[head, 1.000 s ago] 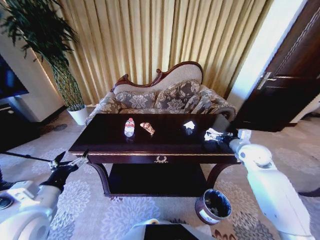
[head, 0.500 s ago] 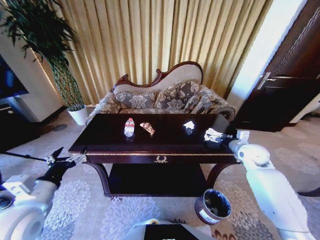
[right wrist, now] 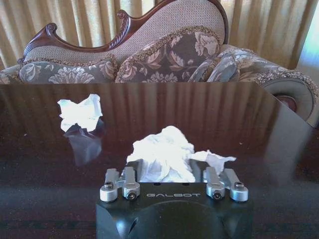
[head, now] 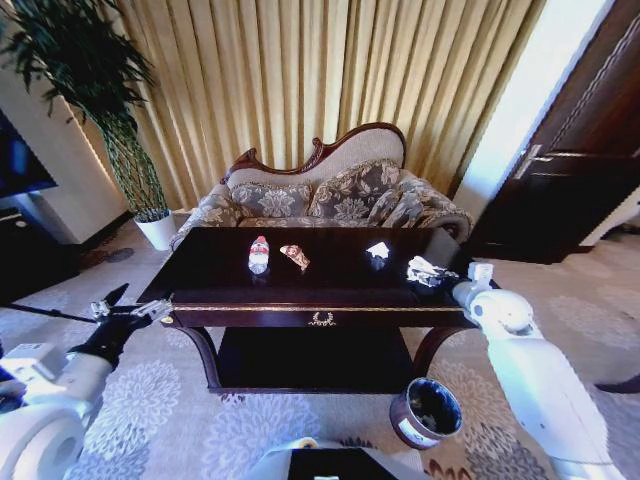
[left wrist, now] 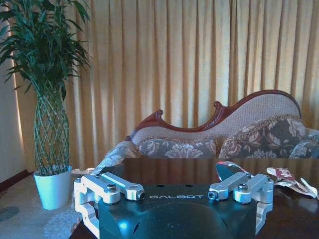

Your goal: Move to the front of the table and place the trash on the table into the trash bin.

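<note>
1. Right claw (right wrist: 172,186) over the right part of the counter (head: 330,288), pinching a crumpled white paper lump (right wrist: 164,157) between its fingers; in the head view the same claw (head: 432,274) sits at the counter's right end with paper bunched at its tip.
2. A 2nd white paper lump (right wrist: 79,112) lies on the counter farther toward the sofa (head: 330,195), apart from the right claw; in the head view it is at (head: 378,250).
3. Orange-brown wrapper (head: 295,256) lies near the counter's middle, clear bottle (head: 259,254) with red label lies just to its left, the 2 close but not touching.
4. Left claw (head: 135,310) hangs off the counter's front-left corner, fingers spread, holding nothing; left wrist view shows its fingers (left wrist: 107,186) wide apart, with the wrapper (left wrist: 286,179) ahead on the dark top.
5. Trash bin (head: 427,412) stands on the carpet in front of the counter, below its right front, black lining visible, apart from the counter leg.
6. White plant pot (head: 158,230) stands on the floor beyond the counter's left end, beside the sofa.
</note>
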You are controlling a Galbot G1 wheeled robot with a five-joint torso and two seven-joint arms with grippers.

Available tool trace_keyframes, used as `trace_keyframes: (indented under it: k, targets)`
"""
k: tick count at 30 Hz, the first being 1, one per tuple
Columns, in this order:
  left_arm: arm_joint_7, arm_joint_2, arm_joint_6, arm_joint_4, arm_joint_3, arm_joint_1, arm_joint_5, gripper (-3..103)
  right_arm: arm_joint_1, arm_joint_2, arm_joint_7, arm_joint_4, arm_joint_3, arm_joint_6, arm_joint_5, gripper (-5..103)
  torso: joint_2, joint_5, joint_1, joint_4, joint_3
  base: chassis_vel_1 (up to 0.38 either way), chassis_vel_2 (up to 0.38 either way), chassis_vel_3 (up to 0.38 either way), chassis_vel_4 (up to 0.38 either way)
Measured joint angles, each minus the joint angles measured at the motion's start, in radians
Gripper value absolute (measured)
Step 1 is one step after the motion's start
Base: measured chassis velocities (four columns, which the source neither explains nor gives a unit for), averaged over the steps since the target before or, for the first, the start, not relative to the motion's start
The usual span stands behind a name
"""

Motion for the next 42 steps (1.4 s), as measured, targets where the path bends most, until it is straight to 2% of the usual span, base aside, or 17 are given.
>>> trace_keyframes:
  k: [2, 4, 5, 6, 8, 11, 12, 15, 19, 21, 28, 37, 42]
  targets:
    - [0.0, 0.0, 0.0, 0.0, 0.0, 0.0, -0.001, 100, -0.001, 0.001, 0.0, 0.0, 0.001, 0.001, 0.0, 52, 0.0, 0.0, 0.0, 0.0, 0.0, 0.0, 0.0, 0.0, 0.0]
    - [0.0, 0.001, 0.0, 0.0, -0.002, 0.0, -0.003, 100, -0.004, 0.004, 0.0, 0.005, 0.007, 0.003, 0.0, 41, 0.0, 0.0001, 0.0, 0.0, 0.0, 0.0, 0.0, 0.0, 0.0]
    - [0.0, 0.001, 0.0, 0.0, -0.002, 0.0, -0.004, 100, -0.005, 0.004, 0.0, 0.007, 0.008, 0.004, 0.0, 41, 0.0, 0.0001, 0.0, 0.0, 0.0, 0.0, 0.0, 0.0, 0.0]
    - [0.0, 0.001, 0.0, 0.0, -0.003, 0.001, -0.009, 100, -0.008, 0.004, 0.0, 0.011, 0.011, 0.007, 0.0, 31, 0.0, 0.0, 0.0, 0.0, 0.0, 0.0, 0.0, 0.0, 0.0]
    - [0.0, 0.001, 0.0, 0.001, -0.003, 0.001, -0.014, 100, -0.01, 0.004, 0.0, 0.012, 0.011, 0.008, 0.0, 31, 0.0, 0.0, 0.0, 0.0, 0.0, 0.0, 0.0, 0.0, 0.0]
    - [0.0, 0.001, 0.0, 0.001, -0.002, 0.001, -0.026, 100, -0.022, 0.006, 0.0, 0.015, 0.016, 0.036, 0.0, 15, 0.0, 0.0, 0.0, 0.0, 0.0, 0.0, 0.0, 0.0, 0.0]
    - [0.0, 0.001, 0.0, 0.001, -0.002, 0.001, -0.026, 100, -0.022, 0.006, 0.0, 0.015, 0.016, 0.036, 0.0, 15, 0.0, 0.0, 0.0, 0.0, 0.0, 0.0, 0.0, 0.0, 0.0]
    - [0.0, 0.0, 0.0, 0.001, -0.001, 0.001, -0.026, 100, -0.038, 0.011, 0.0, 0.02, 0.018, 0.072, 0.0, 2, 0.0, 0.0001, 0.0, 0.0, 0.0, 0.0, 0.0, 0.0, 0.0]
    - [0.0, -0.002, -0.005, 0.001, 0.001, 0.001, -0.031, 100, -0.065, 0.017, 0.001, 0.037, 0.024, 0.133, 0.001, 1, 0.0, 0.0001, 0.0, 0.0, 0.0, 0.0, 0.0, 0.0, 0.0]
    - [0.0, -0.006, -0.01, 0.001, 0.004, 0.001, -0.035, 100, -0.091, 0.025, 0.001, 0.065, 0.035, 0.188, 0.004, 0, 0.0, 0.0001, 0.0, -0.0001, 0.0, 0.0, 0.0, 0.0, 0.0]
    - [0.001, -0.009, -0.026, 0.001, 0.003, 0.003, -0.036, 100, -0.145, 0.055, 0.025, 0.164, 0.064, 0.284, 0.025, 0, 0.0, 0.0, 0.0, 0.0, 0.0, 0.0, 0.0, 0.0, 0.0]
    - [0.001, -0.021, -0.041, 0.001, 0.003, 0.002, -0.05, 100, -0.215, 0.099, 0.059, 0.31, 0.102, 0.323, 0.036, 0, 0.0, 0.0001, 0.0, 0.0, 0.0, 0.0, 0.0, 0.0, 0.0]
    - [0.001, -0.024, -0.05, 0.008, -0.003, 0.002, -0.06, 100, -0.284, 0.141, 0.067, 0.388, 0.115, 0.39, -0.007, 0, 0.0, 0.0, 0.0, 0.0, 0.0, 0.0, 0.0, 0.0, 0.0]
